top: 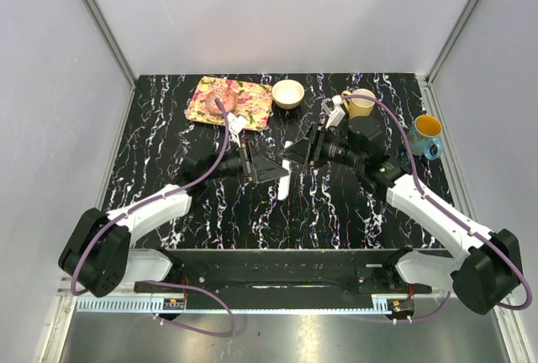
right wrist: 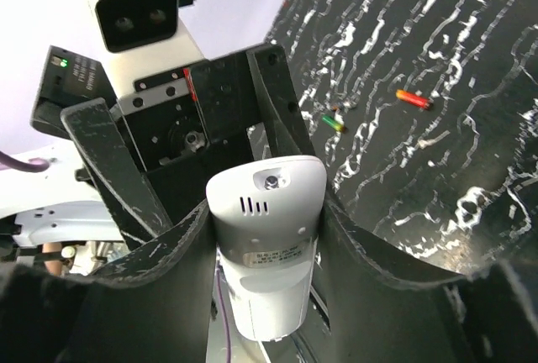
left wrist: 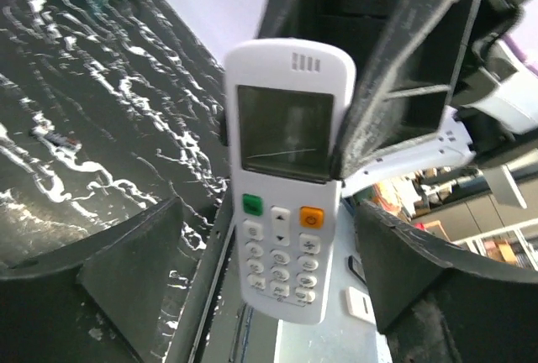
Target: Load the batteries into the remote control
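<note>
The remote control [top: 285, 180] is a white bar held level on its long edge above the table's middle. My right gripper [top: 294, 155] is shut on its upper part; in the right wrist view the remote's back with a label [right wrist: 267, 245] sits clamped between both fingers [right wrist: 160, 254]. My left gripper [top: 276, 169] is open, with its fingers [left wrist: 126, 262] wide on either side of the remote's button face [left wrist: 282, 212], not touching it. A reddish-orange battery [right wrist: 414, 98] and a green battery [right wrist: 334, 123] lie on the black table.
A floral tray [top: 250, 104], a cream bowl [top: 288, 93], a yellow mug [top: 360, 104] and a blue mug [top: 424, 136] stand along the back and right.
</note>
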Controlling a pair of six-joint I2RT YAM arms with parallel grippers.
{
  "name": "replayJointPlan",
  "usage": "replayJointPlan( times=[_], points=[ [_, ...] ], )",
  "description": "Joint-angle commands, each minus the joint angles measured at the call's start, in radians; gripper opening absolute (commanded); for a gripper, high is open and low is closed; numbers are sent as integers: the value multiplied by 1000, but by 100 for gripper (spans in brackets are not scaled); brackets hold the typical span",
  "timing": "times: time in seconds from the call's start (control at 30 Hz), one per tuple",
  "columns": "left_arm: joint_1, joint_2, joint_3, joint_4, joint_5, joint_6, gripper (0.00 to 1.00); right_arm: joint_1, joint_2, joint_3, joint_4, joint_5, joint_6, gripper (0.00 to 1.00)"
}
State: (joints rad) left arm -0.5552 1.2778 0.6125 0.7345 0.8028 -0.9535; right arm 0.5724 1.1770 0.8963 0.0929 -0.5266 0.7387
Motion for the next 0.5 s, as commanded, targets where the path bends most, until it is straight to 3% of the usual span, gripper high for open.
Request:
replayJointPlan(
  times=[0.0, 0.17, 0.3, 0.47],
  points=[
    [-2, -72, 75, -237, -184, 189, 99, 0, -60, 105, -159, 59, -90, 0],
    [-3, -132, 112, -481, -373, 309, 99, 15, -44, 213, -439, 229, -153, 0],
    [-18, -211, 82, -500, -516, 341, 99, 41, 3, 314, -594, 408, -160, 0],
    [-51, -212, 89, -480, -502, 355, 99, 55, 36, 338, -625, 441, -125, 0]
  ],
)
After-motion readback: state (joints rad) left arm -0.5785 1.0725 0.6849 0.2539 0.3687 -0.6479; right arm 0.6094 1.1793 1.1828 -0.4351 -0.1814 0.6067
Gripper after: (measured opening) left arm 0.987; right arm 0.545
